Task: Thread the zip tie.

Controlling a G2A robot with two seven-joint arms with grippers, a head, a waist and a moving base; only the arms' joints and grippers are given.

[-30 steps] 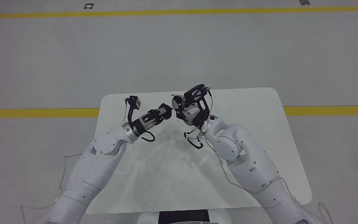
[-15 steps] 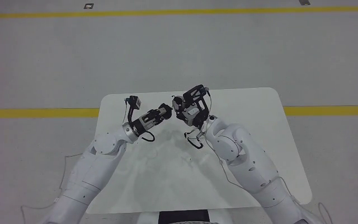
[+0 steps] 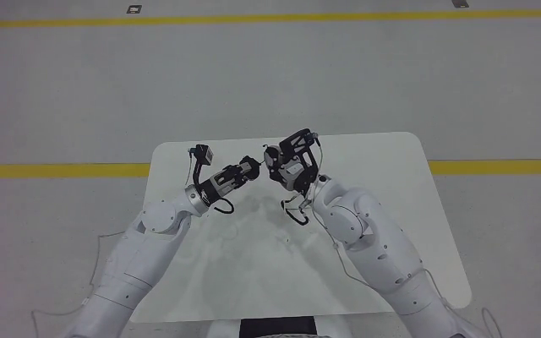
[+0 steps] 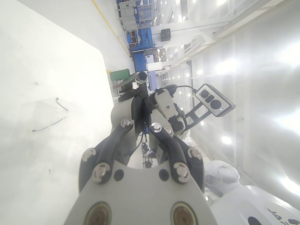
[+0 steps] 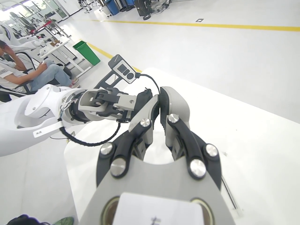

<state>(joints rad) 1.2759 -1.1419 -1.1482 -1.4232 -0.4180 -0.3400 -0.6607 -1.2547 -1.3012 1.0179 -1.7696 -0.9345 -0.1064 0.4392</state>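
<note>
White table (image 3: 397, 169) on grey floor (image 3: 270, 76), yellow line (image 3: 84, 170) crossing; left gripper (image 4: 141, 104) and right gripper (image 5: 159, 99) both clenched, tips close together above table.

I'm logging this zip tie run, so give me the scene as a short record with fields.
left gripper: shut, over the far part of the table
right gripper: shut, tip to tip with the left gripper
contact between tips: cannot tell
zip tie: cannot tell whether either gripper holds it
on the table: a thin dark line, identity unclear
</note>
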